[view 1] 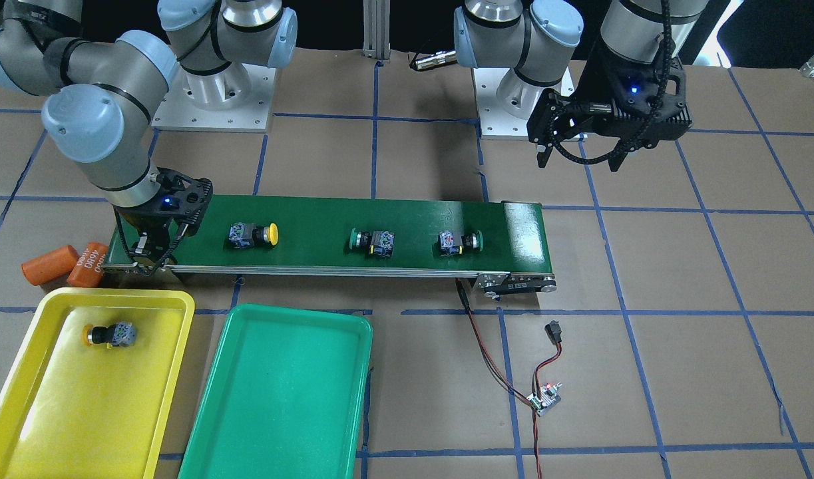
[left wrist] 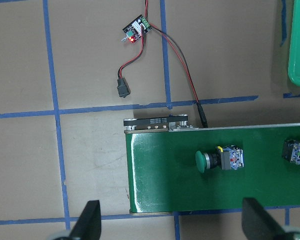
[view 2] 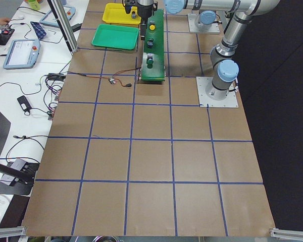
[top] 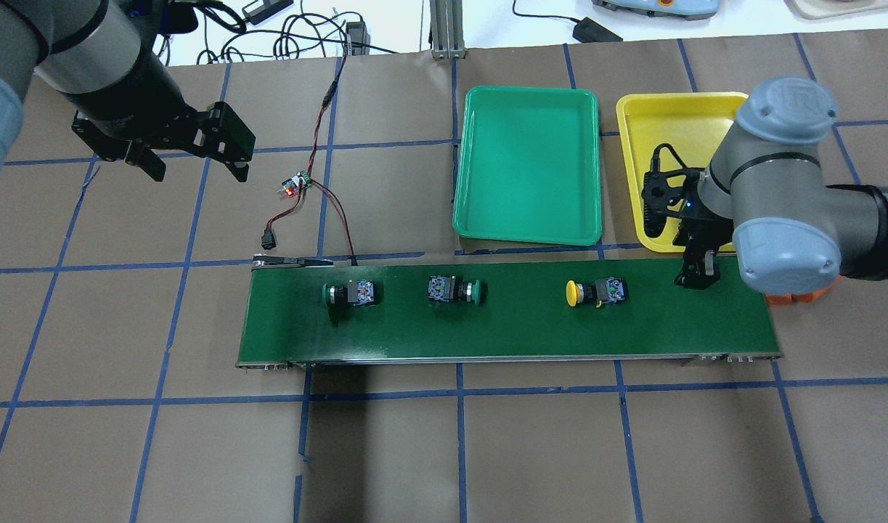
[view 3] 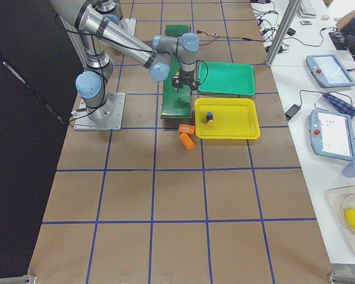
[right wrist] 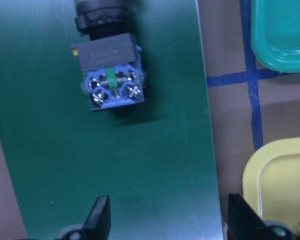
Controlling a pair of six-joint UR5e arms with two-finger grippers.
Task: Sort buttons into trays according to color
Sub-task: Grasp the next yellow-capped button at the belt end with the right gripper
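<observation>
Reaching gripper: the right gripper (top: 696, 276) hangs low over the belt (top: 516, 330), at the end nearest the yellow tray (top: 636, 174); its fingers are spread with nothing between them.
Nearest target: a yellow button (top: 595, 292) lies on its side on the belt just ahead of that gripper, blocky body toward it and round cap pointing away.
Step in hand: most likely picking up this button to carry it to the yellow tray.
Doing it well: centre the gripper over the blocky body, not the round cap, which would probably slip. Line the fingers up with the body's flat sides, come down until they flank it, then close. Lift clear of the belt edge and the tray rim before crossing.
Drop spot: a second yellow button (view 1: 110, 334) already lies in the yellow tray near its belt-side end, so bare tray floor beside it looks the better place to release.
Clutter: two orange cylinders (view 1: 67, 265) lie on the counter (view 1: 646, 372) by the belt end and the tray corner, close to the carrying path.
Left to sort: a middle green button (top: 454, 290) and a far green button (top: 349, 293) lie farther along the belt; neither is in the green tray (top: 527, 211).
Other gripper: the left gripper (top: 199, 173) hangs spread and empty above the counter, well apart from the buttons.
</observation>
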